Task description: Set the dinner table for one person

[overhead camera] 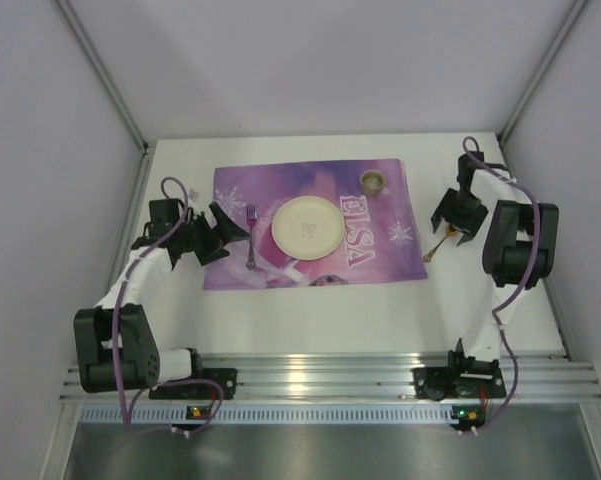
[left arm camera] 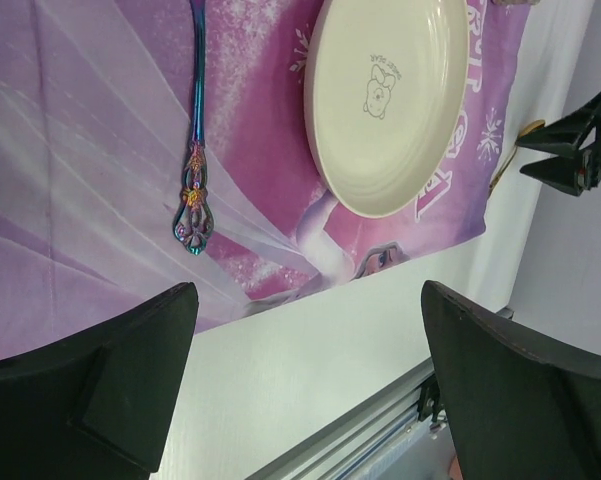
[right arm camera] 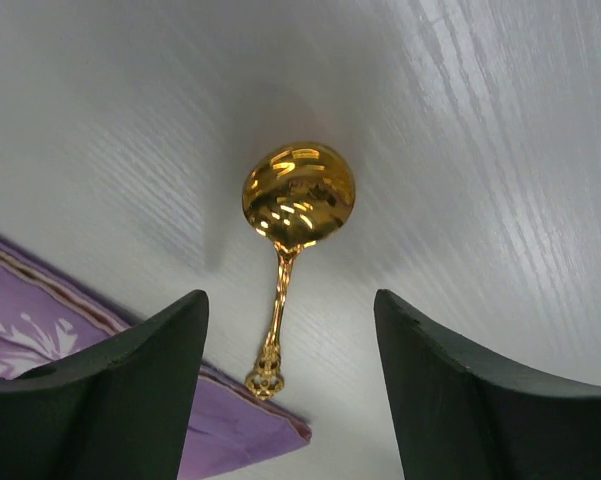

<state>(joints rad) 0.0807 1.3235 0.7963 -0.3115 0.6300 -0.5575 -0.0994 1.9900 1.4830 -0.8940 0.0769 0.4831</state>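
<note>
My two arms were built the same way, with black housings at the joints and white links between them. Along my left arm ran a thin purple cable that made a loop near the wrist, and my right arm had its own purple cable. Both black bases sat on a ribbed metal rail, with small coloured lights below them. My left gripper and right gripper were black. Their fingers were matte, broad and wedge-shaped.
</note>
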